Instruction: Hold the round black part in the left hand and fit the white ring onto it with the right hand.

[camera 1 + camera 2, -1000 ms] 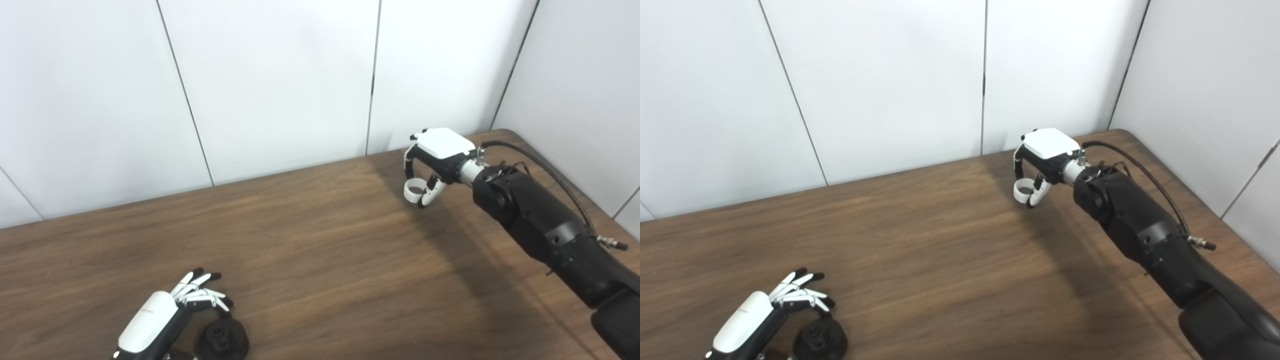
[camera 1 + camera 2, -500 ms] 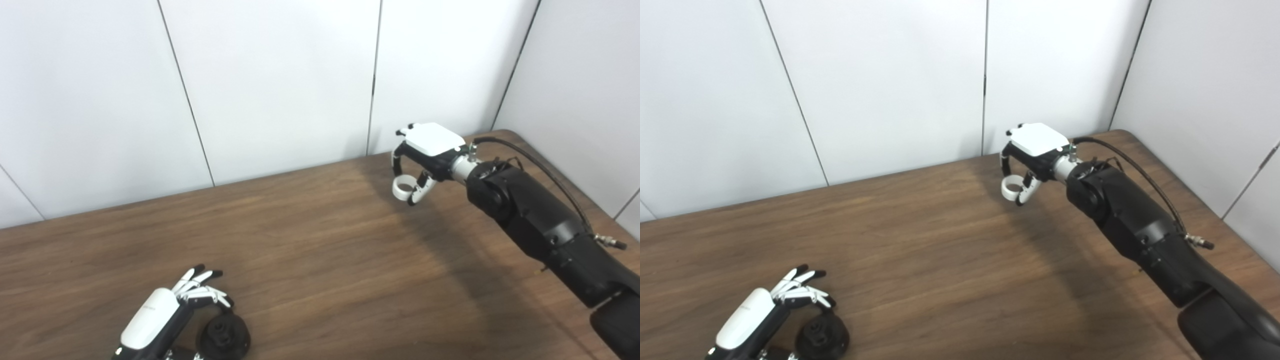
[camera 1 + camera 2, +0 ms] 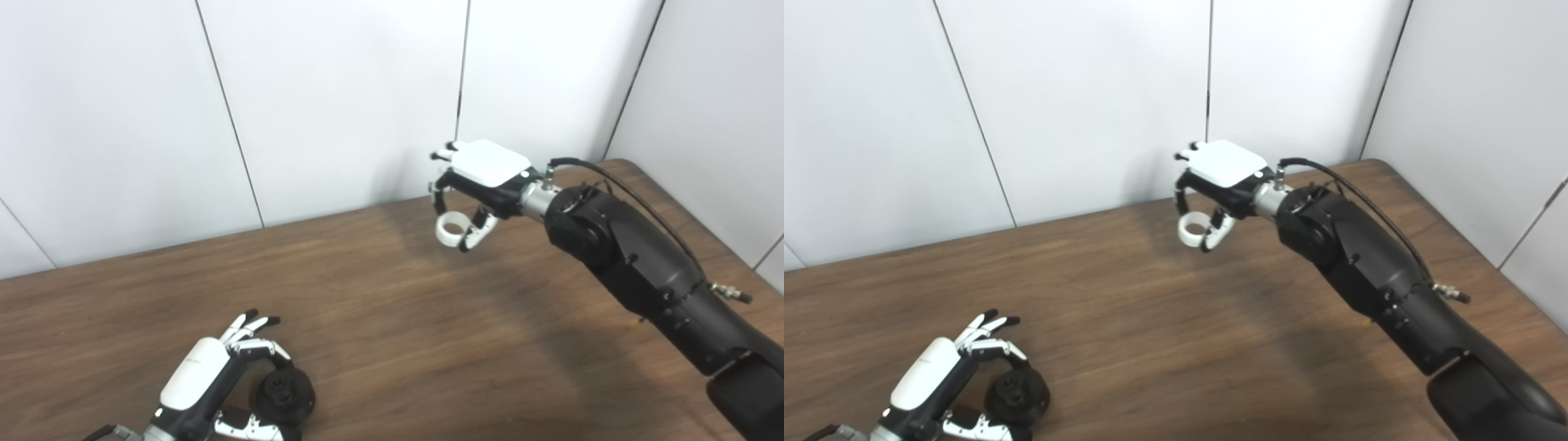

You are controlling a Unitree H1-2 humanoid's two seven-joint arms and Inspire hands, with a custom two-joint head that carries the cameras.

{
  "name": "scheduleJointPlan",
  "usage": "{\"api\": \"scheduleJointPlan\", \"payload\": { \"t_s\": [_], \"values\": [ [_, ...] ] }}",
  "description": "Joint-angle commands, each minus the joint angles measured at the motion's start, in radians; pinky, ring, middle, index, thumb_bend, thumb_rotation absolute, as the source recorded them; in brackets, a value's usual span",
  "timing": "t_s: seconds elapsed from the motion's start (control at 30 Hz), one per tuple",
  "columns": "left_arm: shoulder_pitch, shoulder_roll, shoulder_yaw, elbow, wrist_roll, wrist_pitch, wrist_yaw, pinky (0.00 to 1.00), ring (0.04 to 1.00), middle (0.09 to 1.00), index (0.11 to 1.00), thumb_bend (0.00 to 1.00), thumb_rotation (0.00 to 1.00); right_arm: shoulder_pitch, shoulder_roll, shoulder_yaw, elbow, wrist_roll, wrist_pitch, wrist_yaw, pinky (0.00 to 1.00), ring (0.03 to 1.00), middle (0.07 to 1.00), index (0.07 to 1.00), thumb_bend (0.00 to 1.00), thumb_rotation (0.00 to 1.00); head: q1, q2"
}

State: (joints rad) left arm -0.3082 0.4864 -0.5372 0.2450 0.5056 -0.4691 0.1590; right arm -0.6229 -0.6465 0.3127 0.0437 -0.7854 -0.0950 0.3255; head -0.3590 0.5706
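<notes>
— Dark wood, that table (image 3: 380,318), and the right hand (image 3: 481,180) is up above its far side, close to the white wall panels (image 3: 331,98). See how the palm faces down, white back plate on top?

— I see it. The fingers curl under, and the white ring (image 3: 450,229) is pinched between thumb and fingertips, hanging just below the palm, clear of the wood. The ring's opening faces roughly upward.

— And the black forearm (image 3: 637,263) runs back from it toward the near right corner, a cable looping over the wrist.

— Now the left hand (image 3: 940,376), down at the near left edge. It lies low by the table, fingers arched over the round black part (image 3: 1017,397), thumb reaching under its near side. It's closed around the part, I'd say, though whether the part is off the table I cannot tell.

— What's changed from a second ago?

— The right hand has carried the ring leftward, along the far edge, from near the right corner to about the middle seam of the wall. Same pinch on the ring throughout. The left hand has come a bit further in, and the black part has moved with it, its tilt about the same as before. The two are still well apart.
</notes>
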Motion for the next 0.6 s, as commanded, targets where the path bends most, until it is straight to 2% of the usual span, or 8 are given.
{"api": "scheduleJointPlan", "payload": {
  "t_s": [0.0,0.3,0.57],
  "values": [
    [-0.008,-0.018,-0.009,0.017,0.017,0.0,-0.007,1.0,0.902,0.686,0.482,0.52,0.06,-0.062,-0.007,-0.023,-0.051,0.028,-0.035,0.0,1.0,0.952,0.744,0.48,0.53,0.14,0.013,0.008],
    [-0.017,-0.079,-0.007,0.047,0.062,0.0,-0.037,1.0,0.904,0.686,0.482,0.52,0.06,-0.083,0.063,-0.014,-0.145,0.08,-0.06,0.06,1.0,0.954,0.743,0.48,0.53,0.14,0.068,0.03],
    [-0.006,-0.111,0.003,0.069,0.095,0.001,-0.051,1.0,0.899,0.681,0.482,0.52,0.06,-0.108,0.132,0.002,-0.194,0.108,-0.082,0.114,1.0,0.961,0.743,0.48,0.53,0.14,0.111,0.043]
  ]
}}
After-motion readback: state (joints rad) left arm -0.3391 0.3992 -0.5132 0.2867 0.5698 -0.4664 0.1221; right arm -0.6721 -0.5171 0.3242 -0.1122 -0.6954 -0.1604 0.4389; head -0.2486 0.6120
